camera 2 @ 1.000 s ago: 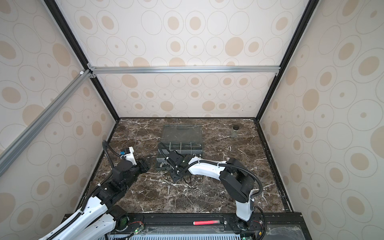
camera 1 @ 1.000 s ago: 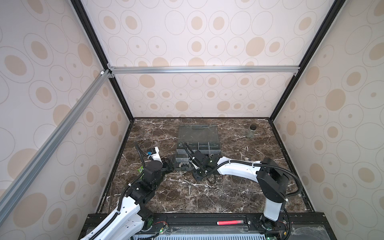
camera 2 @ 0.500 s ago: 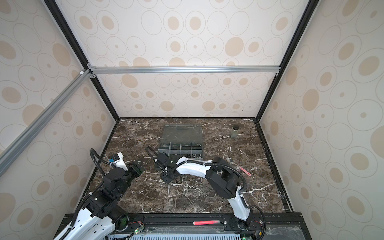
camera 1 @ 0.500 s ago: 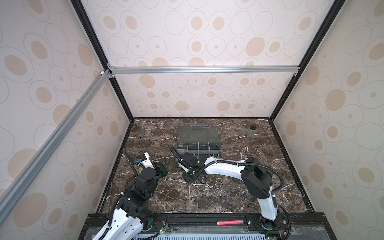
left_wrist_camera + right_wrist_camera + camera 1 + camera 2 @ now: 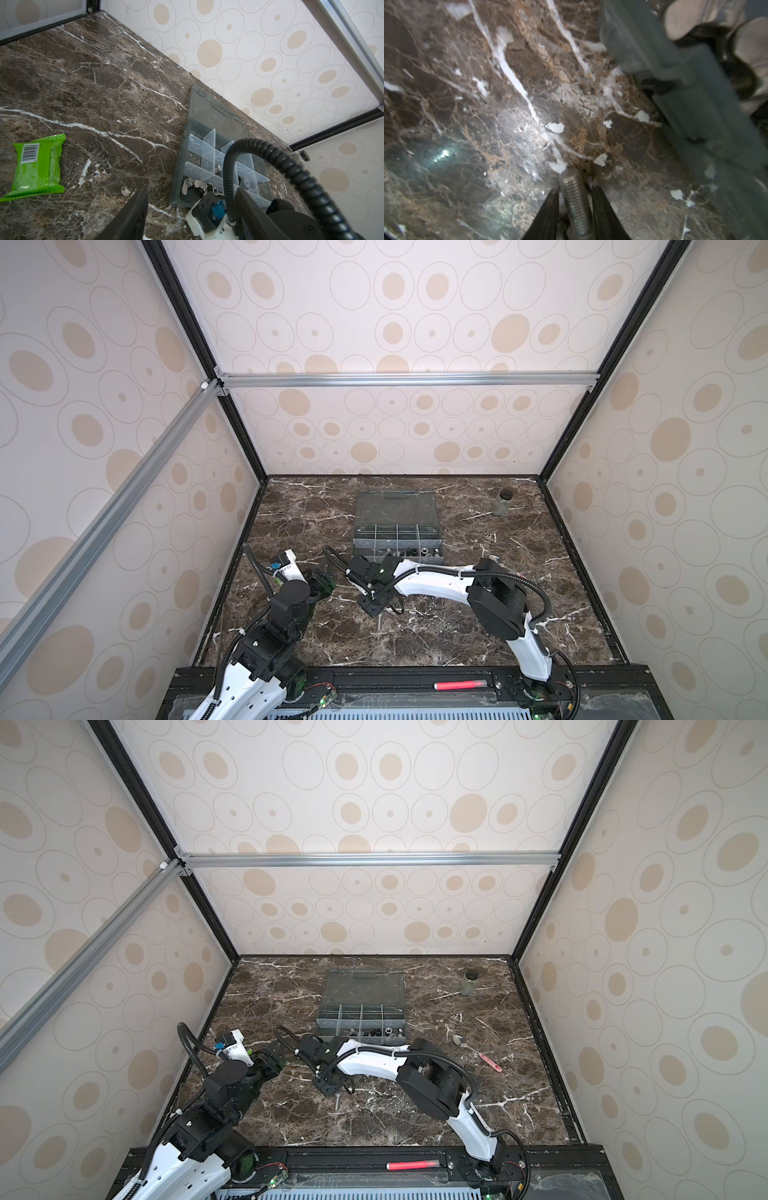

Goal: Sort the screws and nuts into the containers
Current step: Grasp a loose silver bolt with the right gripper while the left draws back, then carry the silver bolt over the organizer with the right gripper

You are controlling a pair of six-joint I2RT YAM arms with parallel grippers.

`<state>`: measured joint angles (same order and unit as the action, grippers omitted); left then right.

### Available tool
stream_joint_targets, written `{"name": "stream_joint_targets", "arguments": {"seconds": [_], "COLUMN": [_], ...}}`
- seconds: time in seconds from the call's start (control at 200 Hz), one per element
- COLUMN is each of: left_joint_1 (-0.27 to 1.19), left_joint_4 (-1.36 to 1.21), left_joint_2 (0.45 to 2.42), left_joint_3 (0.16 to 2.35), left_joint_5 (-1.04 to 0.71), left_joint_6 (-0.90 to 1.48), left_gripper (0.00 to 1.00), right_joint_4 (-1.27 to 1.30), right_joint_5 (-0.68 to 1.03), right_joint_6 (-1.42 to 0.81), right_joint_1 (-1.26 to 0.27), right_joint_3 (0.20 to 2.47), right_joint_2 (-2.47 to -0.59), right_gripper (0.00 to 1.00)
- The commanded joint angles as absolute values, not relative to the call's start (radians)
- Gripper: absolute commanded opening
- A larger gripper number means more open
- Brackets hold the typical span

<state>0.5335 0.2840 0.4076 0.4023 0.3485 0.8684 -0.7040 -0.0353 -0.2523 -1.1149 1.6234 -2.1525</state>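
A silver screw (image 5: 576, 205) lies on the marble just in front of the organizer box, and its threaded shaft sticks out past my right gripper (image 5: 574, 199), whose jaws are shut on it. In both top views the right gripper (image 5: 372, 608) (image 5: 328, 1088) points down at the table. The grey containers (image 5: 397, 539) (image 5: 361, 1023) (image 5: 207, 145) stand open, with wing nuts (image 5: 193, 185) (image 5: 695, 18) in the near corner compartment. My left gripper (image 5: 191, 207) (image 5: 322, 583) hovers open and empty to the left of the box.
A green snack packet (image 5: 37, 166) lies on the marble left of the left gripper. A small glass jar with a black lid (image 5: 501, 504) stands at the back right. A spoon with a red handle (image 5: 478, 1052) lies right of the box. Enclosure walls ring the table.
My right gripper has come down from the box front to the table and its jaws have narrowed onto the screw. The left arm has drawn back from the box.
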Motion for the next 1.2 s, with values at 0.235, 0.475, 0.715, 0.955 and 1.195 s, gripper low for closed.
{"name": "stream_joint_targets", "arguments": {"seconds": [0.235,0.475,0.715,0.955,1.195], "left_joint_1": [0.524,0.523,0.524,0.525,0.524], "left_joint_4": [0.285,0.281,0.259,0.218,0.171], "left_joint_2": [0.403,0.399,0.399,0.443,0.508], "left_joint_3": [0.385,0.376,0.347,0.344,0.342], "left_joint_5": [0.376,0.37,0.358,0.334,0.286], "left_joint_6": [0.884,0.899,0.913,0.9,0.901], "left_gripper": [0.68,0.69,0.69,0.7,0.7], "right_joint_4": [-0.757,-0.726,-0.664,-0.648,-0.629], "right_joint_5": [-0.11,-0.103,-0.064,-0.161,-0.201], "right_joint_6": [-0.261,-0.259,-0.214,-0.097,-0.009], "right_joint_1": [-1.121,-1.111,-1.036,-0.949,-0.895], "right_joint_3": [1.651,1.638,1.603,1.652,1.73], "right_joint_2": [-2.183,-2.138,-1.975,-1.943,-2.015], "right_gripper": [0.19,0.13,0.13,0.14,0.14]}}
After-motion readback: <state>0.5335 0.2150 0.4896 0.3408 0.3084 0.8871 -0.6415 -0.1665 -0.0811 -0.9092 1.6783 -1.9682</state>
